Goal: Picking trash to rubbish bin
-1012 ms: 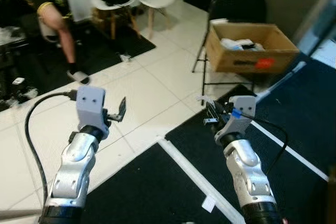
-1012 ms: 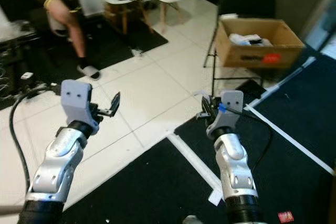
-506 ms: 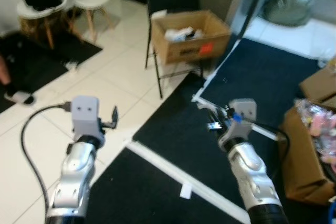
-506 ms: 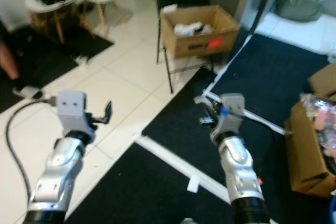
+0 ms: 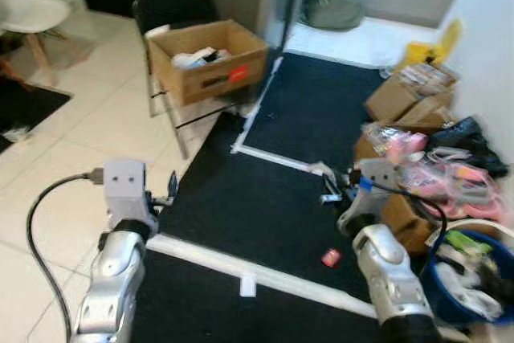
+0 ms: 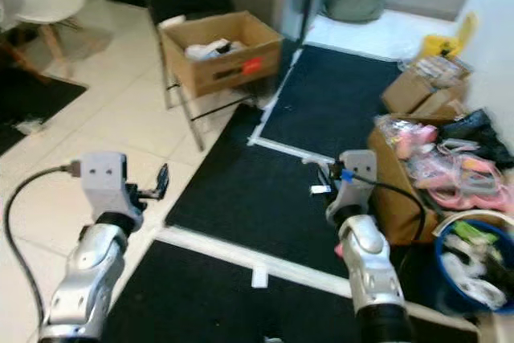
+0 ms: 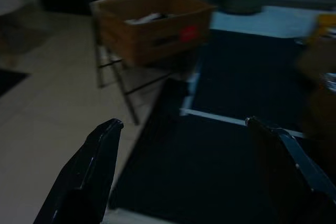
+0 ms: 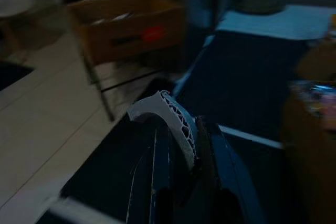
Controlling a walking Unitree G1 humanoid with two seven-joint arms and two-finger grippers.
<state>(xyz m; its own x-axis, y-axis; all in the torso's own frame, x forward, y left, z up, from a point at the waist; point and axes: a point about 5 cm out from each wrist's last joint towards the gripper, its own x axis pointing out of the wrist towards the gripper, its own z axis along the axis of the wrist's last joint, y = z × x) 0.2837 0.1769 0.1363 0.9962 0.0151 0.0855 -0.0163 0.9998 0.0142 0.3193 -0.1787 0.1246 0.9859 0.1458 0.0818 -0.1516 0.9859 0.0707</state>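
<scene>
My right gripper is shut on a small white corrugated scrap, held above the black mat. The scrap sticks out between the two fingers in the right wrist view. My left gripper is raised over the edge of the mat, open with nothing between its fingers. A blue bin with trash in it stands at the lower right, beside my right arm. On the mat lie a small red scrap and a white paper scrap.
An open cardboard box rests on a black folding chair at the back left. Brown boxes and pink plastic bags crowd the right wall. A grey sack stands at the back. White tape lines cross the mat.
The camera has swung to the right: the person has left the view, and the boxes and blue bin have come in. The right gripper still holds the scrap.
</scene>
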